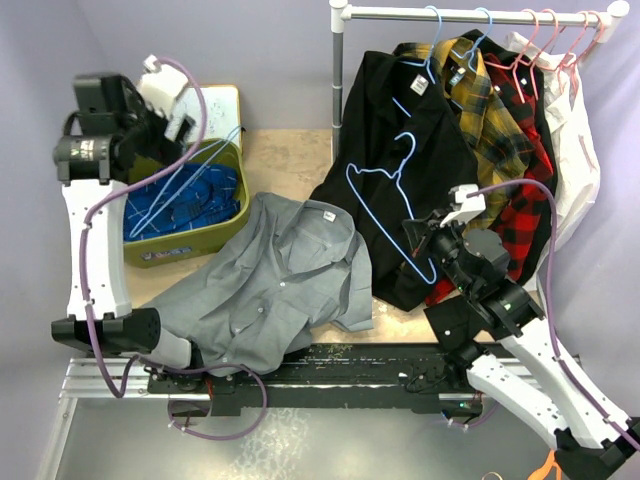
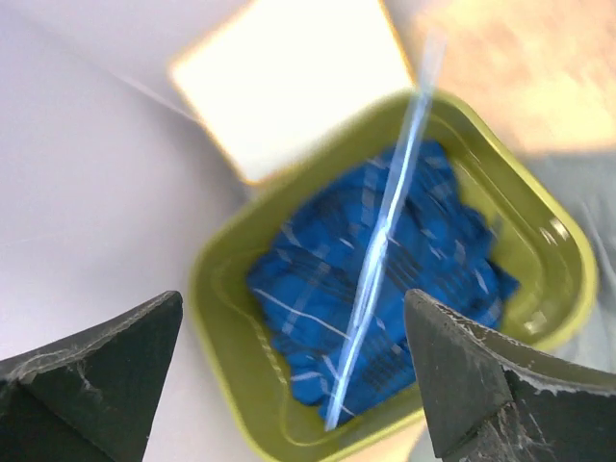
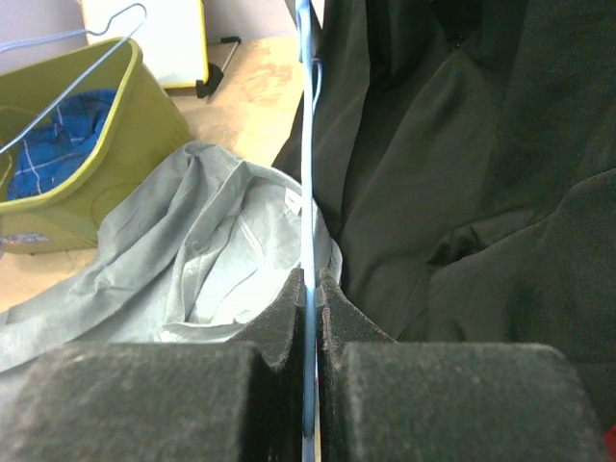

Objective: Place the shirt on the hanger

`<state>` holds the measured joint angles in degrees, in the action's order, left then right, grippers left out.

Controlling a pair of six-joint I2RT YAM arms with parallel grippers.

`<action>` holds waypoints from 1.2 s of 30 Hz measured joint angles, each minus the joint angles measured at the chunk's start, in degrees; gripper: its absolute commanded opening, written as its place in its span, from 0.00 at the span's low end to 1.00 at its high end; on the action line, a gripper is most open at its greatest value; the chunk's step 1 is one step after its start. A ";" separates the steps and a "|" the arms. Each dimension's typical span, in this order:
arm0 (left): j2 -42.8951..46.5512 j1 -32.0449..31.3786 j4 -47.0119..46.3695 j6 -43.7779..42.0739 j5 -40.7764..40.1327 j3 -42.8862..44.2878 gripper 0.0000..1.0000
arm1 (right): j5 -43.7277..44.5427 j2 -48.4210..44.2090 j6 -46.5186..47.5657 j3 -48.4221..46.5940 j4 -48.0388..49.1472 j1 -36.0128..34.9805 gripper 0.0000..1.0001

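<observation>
The grey shirt (image 1: 270,280) lies spread open on the table, collar and white neck label toward the right. It also shows in the right wrist view (image 3: 192,241). My right gripper (image 1: 425,250) is shut on the right shoulder wire of the light-blue hanger (image 1: 352,185). It holds the hanger up in front of the black shirt (image 1: 400,110), just right of the grey collar. In the right wrist view the wire (image 3: 308,144) runs straight up from between the closed pads (image 3: 289,308). My left gripper (image 1: 185,125) is open and empty, high above the green bin (image 1: 225,225).
The bin (image 2: 221,318) holds a blue plaid garment (image 2: 385,250) and a second light-blue hanger (image 2: 385,231). A white board (image 1: 225,105) stands behind it. The rack (image 1: 470,14) at the back right carries black, yellow plaid, red plaid and white shirts and pink hangers (image 1: 545,45).
</observation>
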<state>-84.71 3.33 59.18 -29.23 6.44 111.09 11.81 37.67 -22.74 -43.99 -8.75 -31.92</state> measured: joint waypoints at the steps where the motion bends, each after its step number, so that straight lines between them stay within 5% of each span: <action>1: -0.46 0.00 0.17 1.11 -1.60 4.11 0.99 | -0.42 0.22 0.00 -0.46 -0.52 0.00 0.00; 7: 4.68 -3.76 -5.95 7.56 -19.54 11.78 0.99 | -2.43 0.26 -1.22 -1.73 -5.05 0.00 0.00; 11: 4.09 -15.13 -8.52 5.40 -27.76 11.61 0.99 | -2.86 -1.46 -2.25 -1.84 -8.04 0.00 0.00; 15: -1.81 -33.38 -7.93 2.67 -25.66 7.08 0.99 | -3.04 -2.21 -2.62 -3.39 -10.91 0.00 0.00; 18: -8.66 -40.24 -7.48 3.04 -18.86 -1.60 0.99 | -2.97 -3.28 -3.17 -4.33 -12.48 0.00 0.00; 24: -24.22 -38.58 -5.49 7.56 -9.31 -6.97 0.99 | -4.11 -8.26 -4.79 -5.20 -17.29 0.00 0.00; 36: -25.22 -36.81 -9.84 10.67 -9.42 -15.67 0.99 | -12.20 -13.31 -8.15 -6.40 -24.20 0.11 0.00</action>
<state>-109.93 -33.47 49.34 -18.57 -2.98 95.42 -0.38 24.36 -30.89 -50.39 -32.95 -31.81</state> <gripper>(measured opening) 0.992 0.018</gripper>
